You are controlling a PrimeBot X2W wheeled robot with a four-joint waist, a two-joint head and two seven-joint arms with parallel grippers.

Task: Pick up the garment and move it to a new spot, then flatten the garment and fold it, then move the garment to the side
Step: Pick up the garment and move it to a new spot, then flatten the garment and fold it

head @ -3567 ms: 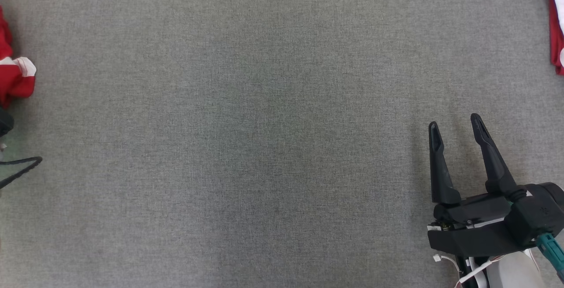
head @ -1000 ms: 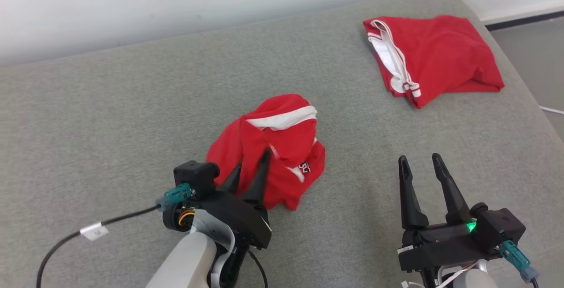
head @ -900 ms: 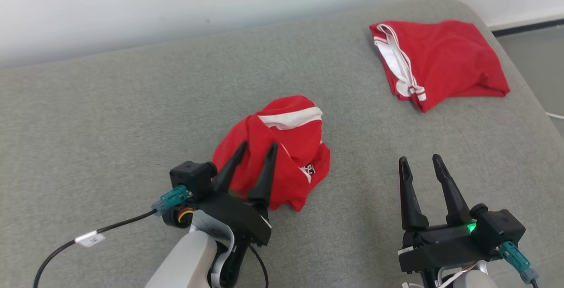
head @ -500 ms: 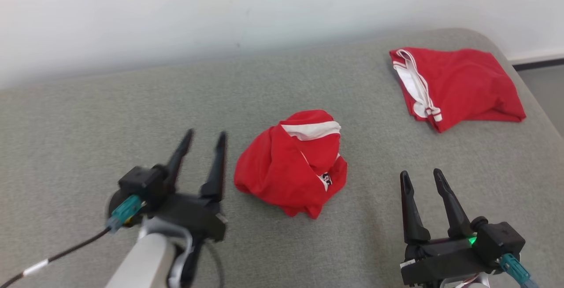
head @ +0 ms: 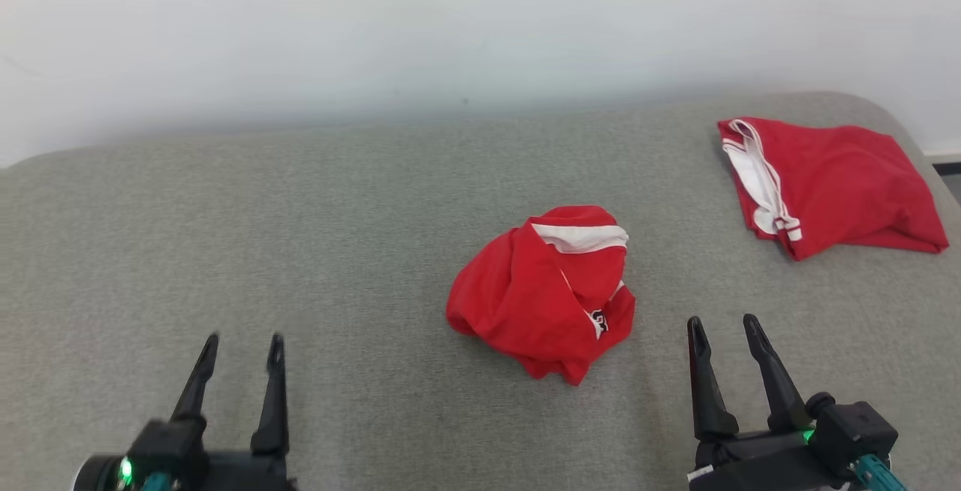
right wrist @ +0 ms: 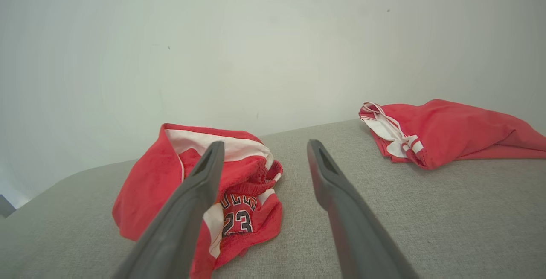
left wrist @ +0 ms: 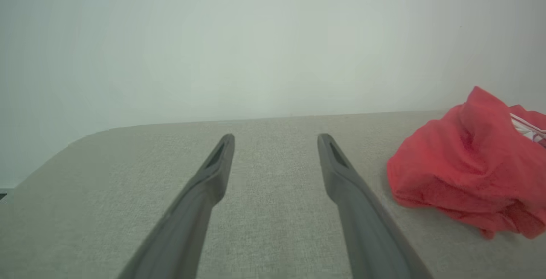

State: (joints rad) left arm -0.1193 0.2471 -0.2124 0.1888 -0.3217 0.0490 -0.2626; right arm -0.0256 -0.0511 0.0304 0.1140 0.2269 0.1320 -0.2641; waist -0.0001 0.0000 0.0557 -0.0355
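Head view: the left hand sits at the lower left, its two dark fingers spread apart with nothing between them, above the grey upholstered surface. The crumpled red garment lies in a heap on that surface, ahead of this hand and off to its right, well apart from its fingertips. In the left wrist view the garment shows to the right of the right-hand finger, clear of it. The right hand is at the lower right, likewise spread wide and empty; the heap lies near it, ahead and to its left, not touching. From the right wrist view the heap sits behind the left finger, with a white band on top and a black-and-white 23 print on its near side. Further out, ahead and to the right of the right hand, a folded red garment with white trim rests near the surface's far corner. A pale wall rises beyond.
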